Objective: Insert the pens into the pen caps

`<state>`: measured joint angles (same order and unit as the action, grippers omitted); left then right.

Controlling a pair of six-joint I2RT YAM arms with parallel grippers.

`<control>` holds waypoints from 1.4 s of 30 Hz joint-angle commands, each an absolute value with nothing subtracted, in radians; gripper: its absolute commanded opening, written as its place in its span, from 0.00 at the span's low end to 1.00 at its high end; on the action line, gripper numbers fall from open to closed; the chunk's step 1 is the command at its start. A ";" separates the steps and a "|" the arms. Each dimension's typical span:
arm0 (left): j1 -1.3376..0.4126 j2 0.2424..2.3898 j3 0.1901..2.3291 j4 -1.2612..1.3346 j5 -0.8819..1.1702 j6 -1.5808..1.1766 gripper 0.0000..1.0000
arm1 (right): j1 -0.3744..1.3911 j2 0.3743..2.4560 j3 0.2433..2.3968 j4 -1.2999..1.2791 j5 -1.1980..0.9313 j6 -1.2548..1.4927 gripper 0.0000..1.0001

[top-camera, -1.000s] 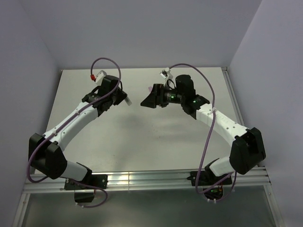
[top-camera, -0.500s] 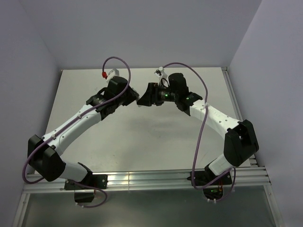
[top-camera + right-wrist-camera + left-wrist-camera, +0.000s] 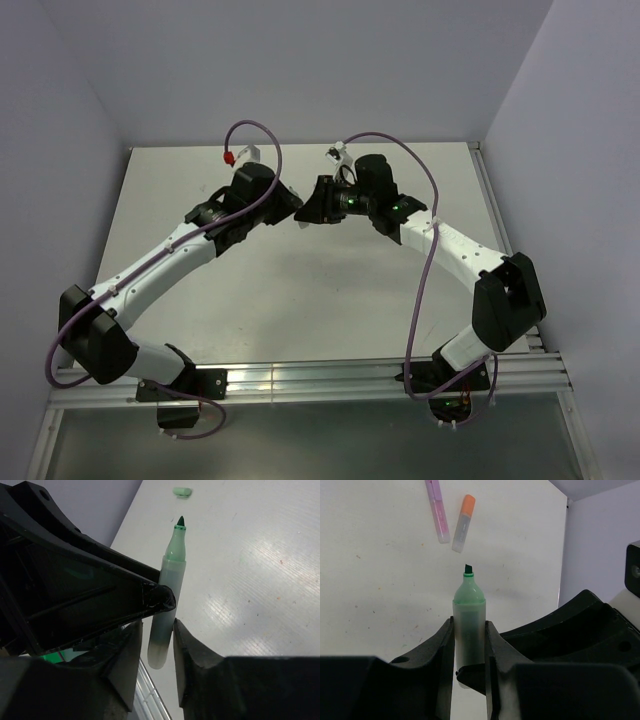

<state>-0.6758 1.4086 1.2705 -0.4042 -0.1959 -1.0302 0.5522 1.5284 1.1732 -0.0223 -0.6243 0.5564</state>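
Note:
My left gripper (image 3: 469,626) is shut on the mint-green pen (image 3: 469,611), whose dark green tip points away, bare of any cap. In the right wrist view the same green pen (image 3: 167,600) stands between the jaws of my right gripper (image 3: 156,630), which are closing on its rear end just below the left fingertip (image 3: 161,599). From above, the left gripper (image 3: 290,207) and the right gripper (image 3: 309,212) meet above the table's far middle. A green pen cap (image 3: 182,491) lies on the table beyond. A purple-pink pen (image 3: 436,510) and a pale pen with an orange end (image 3: 463,523) lie side by side.
The white table (image 3: 300,290) has a metal rail (image 3: 300,380) along its near edge. Grey-lilac walls (image 3: 560,120) close it in at the back and on both sides. Purple cables (image 3: 425,300) loop over both arms.
Both arms have swung inward until the grippers meet. The right gripper, wide open a second ago, is closing round the rear of the green pen that the left gripper keeps holding.

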 commanded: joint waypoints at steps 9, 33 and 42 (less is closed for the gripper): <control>-0.696 1.365 1.310 -0.348 -0.192 -1.020 0.02 | 0.561 1.516 1.206 -0.021 -0.609 0.552 0.00; -0.695 1.408 1.348 -0.367 -0.322 -0.974 0.37 | 0.563 1.422 1.144 -0.025 -0.635 0.557 0.00; -0.695 1.410 1.350 -0.364 -0.285 -0.971 0.13 | 0.561 1.428 1.152 -0.025 -0.630 0.551 0.00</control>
<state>-0.6952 1.4109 1.3132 -0.4004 -0.2928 -0.9909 0.5568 1.4742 1.1507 -0.0456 -0.6197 0.5640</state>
